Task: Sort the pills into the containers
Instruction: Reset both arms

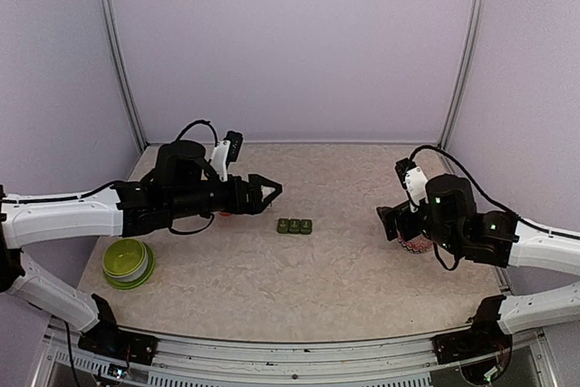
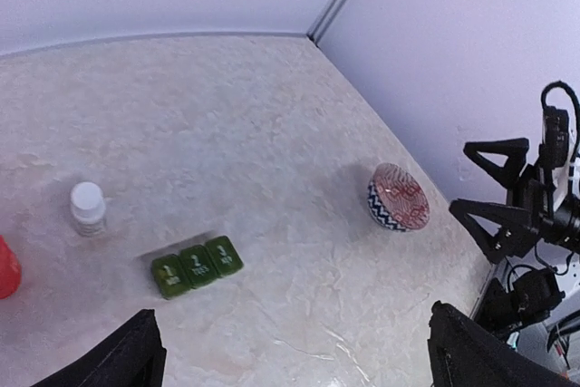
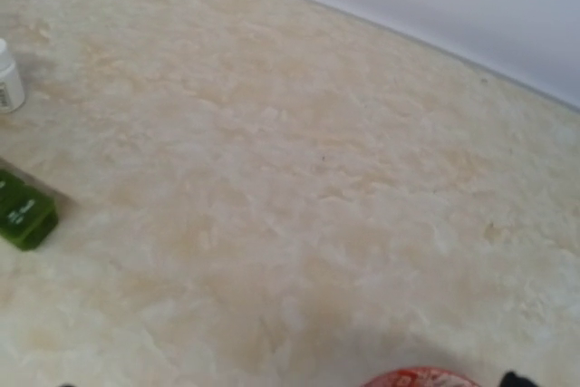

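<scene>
Top external: left gripper (image 1: 275, 198) spread wide near containers (image 1: 294, 226); right gripper (image 1: 390, 224) apparently wide, empty.

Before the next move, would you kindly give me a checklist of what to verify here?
1. Left gripper open, holding nothing: ok.
2. Right gripper open, holding nothing: ok.
3. Dark green plastic strip of three square lidded compartments lies flat, apart from both grippers: ok.
4. Its lids open for pills: not ok, all three look shut.
5. Loose pills located: cannot tell, none visible; a small white-capped bottle stands upright near the strip.
</scene>
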Motion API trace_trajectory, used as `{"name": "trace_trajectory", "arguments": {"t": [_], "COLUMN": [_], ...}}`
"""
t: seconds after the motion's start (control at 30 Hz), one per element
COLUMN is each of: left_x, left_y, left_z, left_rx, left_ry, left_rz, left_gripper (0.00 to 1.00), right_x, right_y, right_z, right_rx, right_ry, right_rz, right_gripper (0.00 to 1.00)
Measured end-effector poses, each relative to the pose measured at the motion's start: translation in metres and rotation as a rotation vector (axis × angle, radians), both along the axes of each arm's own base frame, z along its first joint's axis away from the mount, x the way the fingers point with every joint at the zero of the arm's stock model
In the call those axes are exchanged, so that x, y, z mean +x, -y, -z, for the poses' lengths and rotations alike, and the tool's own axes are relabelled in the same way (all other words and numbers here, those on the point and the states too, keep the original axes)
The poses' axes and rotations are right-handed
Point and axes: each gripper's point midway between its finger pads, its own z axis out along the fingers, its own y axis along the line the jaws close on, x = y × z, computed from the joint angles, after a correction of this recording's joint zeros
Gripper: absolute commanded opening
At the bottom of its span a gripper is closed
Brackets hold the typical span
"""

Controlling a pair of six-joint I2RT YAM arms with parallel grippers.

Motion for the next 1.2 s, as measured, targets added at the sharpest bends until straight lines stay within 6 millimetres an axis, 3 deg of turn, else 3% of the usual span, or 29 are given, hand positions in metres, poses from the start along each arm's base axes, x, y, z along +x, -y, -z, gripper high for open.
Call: {"name": "trace_trajectory", "arguments": {"t": [0.17, 0.3, 0.47, 0.63, 0.8, 1.2], "left_x": [0.017, 0.019, 0.021, 0.022, 0.020, 0.018], "left_y": [-0.062, -0.099, -0.145, -0.190, -0.212, -0.212], "left_z": [-0.011, -0.012, -0.023, -0.010, 0.006, 0.010], "left_rx": [0.025, 0.055, 0.073, 0.113, 0.140, 0.138], "left_ry": [0.029, 0.039, 0.074, 0.074, 0.047, 0.036], "left_rz": [-0.142, -0.221, -0.333, -0.440, -0.484, -0.473], "left_gripper": [0.99, 0.99, 0.99, 0.99, 0.99, 0.99], "right_x": [0.002, 0.010, 0.004, -0.003, -0.004, 0.001], "right_y": [0.030, 0.064, 0.089, 0.110, 0.114, 0.113], "right_z": [-0.009, -0.015, -0.033, -0.055, -0.062, -0.054], "right_rx": [0.063, 0.101, 0.155, 0.171, 0.172, 0.146], "right_ry": [-0.030, -0.030, 0.015, 0.076, 0.089, 0.064], "right_rz": [0.025, 0.121, 0.195, 0.264, 0.283, 0.293], "right_gripper": [1.00, 1.00, 1.00, 1.00, 1.00, 1.00]}}
